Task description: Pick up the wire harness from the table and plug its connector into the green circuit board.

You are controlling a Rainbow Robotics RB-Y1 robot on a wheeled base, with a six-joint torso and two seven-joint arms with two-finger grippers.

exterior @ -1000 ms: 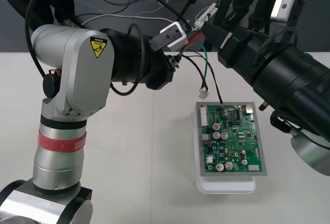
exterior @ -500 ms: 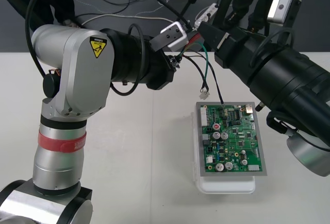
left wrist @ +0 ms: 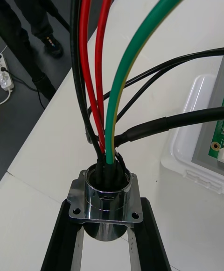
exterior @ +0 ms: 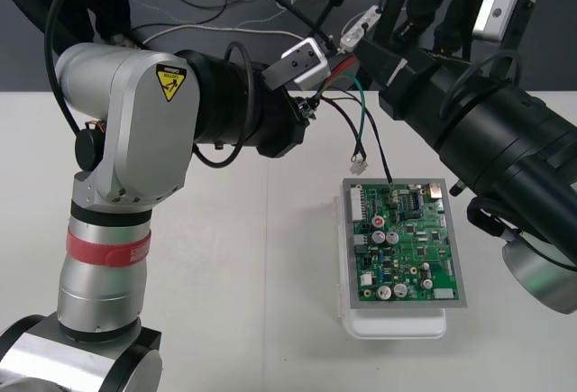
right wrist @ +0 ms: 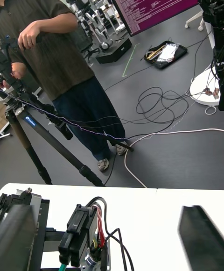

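My left gripper (exterior: 315,77) is shut on the harness's round metal socket (left wrist: 105,202), whose flange sits between the two black fingers (left wrist: 65,238). It holds the socket above the table, beyond the green circuit board (exterior: 407,239). Red, black and green wires (exterior: 353,113) hang from it. The green wire's end (exterior: 358,165) dangles just short of the board, and a black wire (exterior: 388,176) reaches the board's far edge; whether a plug is seated there I cannot tell. My right gripper (exterior: 354,50) is open close beside the socket, its fingers (right wrist: 18,233) spread on either side of the harness's black connector.
The board rests on a white base (exterior: 397,324) at the table's right centre. The left arm's silver body (exterior: 126,140) fills the table's left side. Cables and a tripod stand on the dark floor beyond the far edge.
The right arm swayed slightly left and back again. The left gripper, the harness and the board have not moved.
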